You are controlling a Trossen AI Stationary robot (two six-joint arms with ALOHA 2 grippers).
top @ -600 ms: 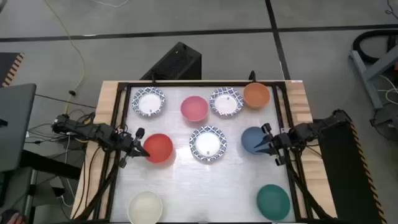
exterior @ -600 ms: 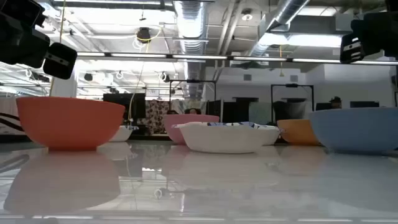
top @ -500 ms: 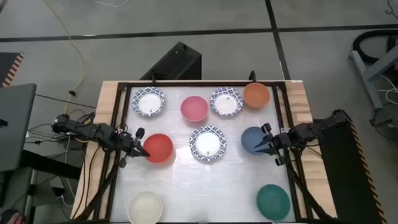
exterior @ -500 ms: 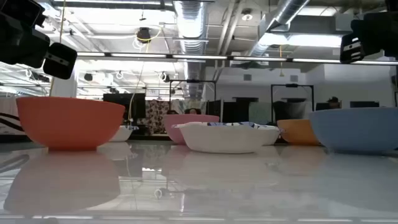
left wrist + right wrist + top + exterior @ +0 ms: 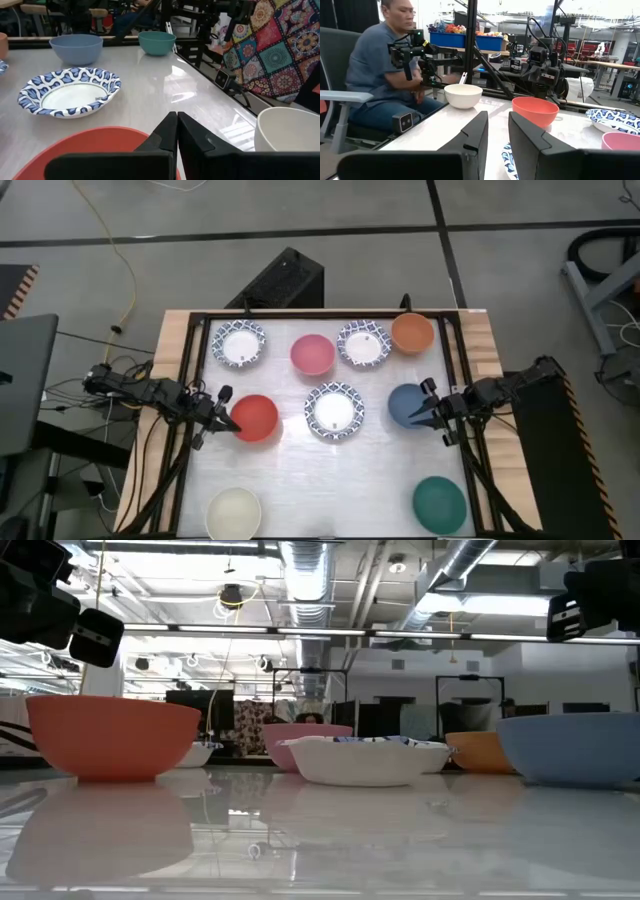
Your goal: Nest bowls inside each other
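Observation:
Nine bowls stand apart on the white table, each on its base. At the far side are a white-and-blue bowl (image 5: 239,344), a pink bowl (image 5: 312,354), a second white-and-blue bowl (image 5: 363,344) and an orange bowl (image 5: 412,333). In the middle row are a red bowl (image 5: 256,418), a third white-and-blue bowl (image 5: 334,410) and a blue bowl (image 5: 405,404). A cream bowl (image 5: 234,512) and a teal bowl (image 5: 439,504) stand near. My left gripper (image 5: 230,422) is shut and hangs above the red bowl's left rim (image 5: 40,705). My right gripper (image 5: 421,416) is open and hangs above the blue bowl's right side (image 5: 580,745).
Black frame rails (image 5: 190,380) run along the table's left and right sides. A person (image 5: 385,65) sits beyond the left edge. There is free room on the near middle of the table (image 5: 330,480).

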